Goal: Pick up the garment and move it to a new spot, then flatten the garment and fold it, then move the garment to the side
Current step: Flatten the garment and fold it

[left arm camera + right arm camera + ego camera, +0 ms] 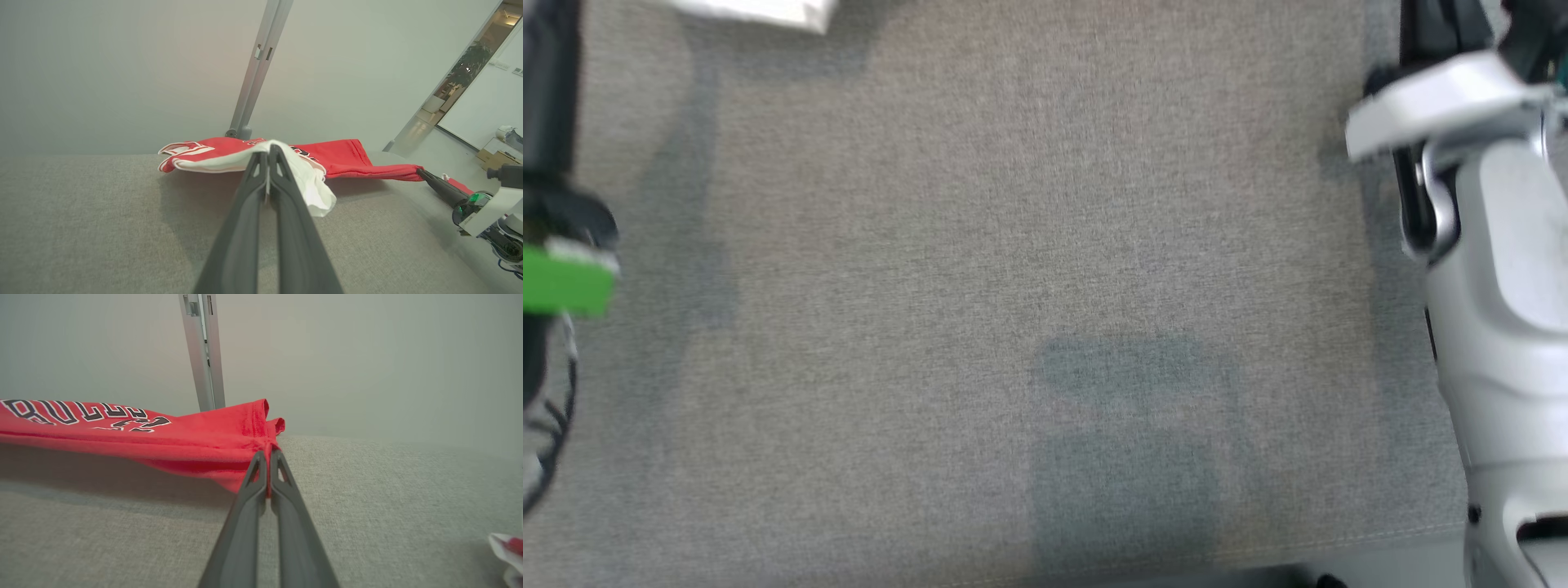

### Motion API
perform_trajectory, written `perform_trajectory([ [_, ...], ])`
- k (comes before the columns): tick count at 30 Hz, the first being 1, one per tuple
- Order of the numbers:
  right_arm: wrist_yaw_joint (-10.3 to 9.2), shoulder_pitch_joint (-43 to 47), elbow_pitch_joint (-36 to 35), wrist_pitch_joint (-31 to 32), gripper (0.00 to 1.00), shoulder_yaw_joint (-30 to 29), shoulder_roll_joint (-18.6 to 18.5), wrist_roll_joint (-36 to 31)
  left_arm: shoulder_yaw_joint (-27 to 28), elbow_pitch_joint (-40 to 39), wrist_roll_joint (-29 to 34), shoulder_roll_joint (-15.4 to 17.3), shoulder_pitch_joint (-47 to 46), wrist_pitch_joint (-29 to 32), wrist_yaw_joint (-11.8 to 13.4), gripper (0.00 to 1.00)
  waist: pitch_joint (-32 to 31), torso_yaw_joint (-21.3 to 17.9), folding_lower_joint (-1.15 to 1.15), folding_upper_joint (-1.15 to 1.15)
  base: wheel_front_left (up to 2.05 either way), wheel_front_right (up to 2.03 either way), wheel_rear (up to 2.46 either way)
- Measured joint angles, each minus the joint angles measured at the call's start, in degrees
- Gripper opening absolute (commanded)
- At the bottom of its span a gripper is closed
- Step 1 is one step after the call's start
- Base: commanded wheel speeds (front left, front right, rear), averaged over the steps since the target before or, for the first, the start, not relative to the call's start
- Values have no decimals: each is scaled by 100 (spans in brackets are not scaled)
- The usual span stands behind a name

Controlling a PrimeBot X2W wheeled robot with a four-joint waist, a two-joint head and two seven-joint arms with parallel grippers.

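Note:
The garment (343,157) is a red jersey with white trim and black lettering, stretched out just above the grey fabric surface (102,228). My left gripper (268,149) is shut on its white part, which droops to the right of the fingers. In the left wrist view my right gripper (421,172) pinches the red far end. The right wrist view has that gripper (267,454) shut on the bunched red hem of the garment (163,437), which casts a shadow on the surface below. A blurred white patch (768,12) lies at the top edge of the head view.
A grey metal post (255,77) rises behind the garment against a pale wall. The grey fabric surface (1013,286) spreads wide in the head view, with my pale right forearm (1503,286) at the right and a green-banded arm part (564,282) at the left. A small red-and-white scrap (508,547) lies at the lower right.

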Motion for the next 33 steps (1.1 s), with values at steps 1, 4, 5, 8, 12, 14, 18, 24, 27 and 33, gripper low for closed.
perform_trajectory([
  [1, 0, 261, -49, 0, 0, -3, -70, 100, 38, -118, -75, 23, 333, 0, 0, 0, -113, 20, 0, 0, 0, 0, 0],
  [4, 0, 933, -190, -1, 0, 33, -221, 403, 216, -327, -170, 46, 1325, -1, 0, 0, -478, 47, -1, 0, 0, 0, 0],
  [5, 1, 1162, -220, 0, 0, 58, -277, 498, 235, -402, -178, 32, 1649, 0, 0, 0, -605, 48, -1, 0, 0, 0, 0],
  [8, 2, 1763, -296, 0, 0, 162, -459, 759, 238, -576, -148, -9, 2422, 0, 0, 0, -971, 47, -1, 0, 0, 0, 0],
  [12, 3, 2390, -499, -1, 0, 224, -679, 1089, 347, -597, 167, -129, 3259, 0, 0, 0, -1421, 45, -1, 0, 0, 0, 0],
  [14, 3, 2723, -578, -1, 0, 244, -828, 1171, 405, -595, 237, -294, 3627, 0, -1, 0, -1630, 49, -1, 0, 0, 0, 0],
  [18, 4, 3327, -831, -1, 0, 238, -1003, 1271, 597, -560, 609, -537, 4190, 0, -1, 0, -1999, 71, -1, 0, 0, 0, 0],
  [24, 4, 4175, -1194, -1, 0, 155, -1176, 1427, 509, -649, 704, -797, 4829, 0, -2, 0, -2409, 138, -1, 0, 0, 0, 0],
  [27, 4, 4550, -1390, 0, 0, 115, -1292, 1477, 412, -828, 702, -791, 5128, 27, 45, 0, -2598, 164, -1, 0, 0, 0, 0],
  [33, 4, 4566, -1346, 68, 0, 272, -1304, 1405, 354, -869, 659, -831, 5059, 211, 162, 0, -2627, 97, -1, 0, 0, 0, 0],
])
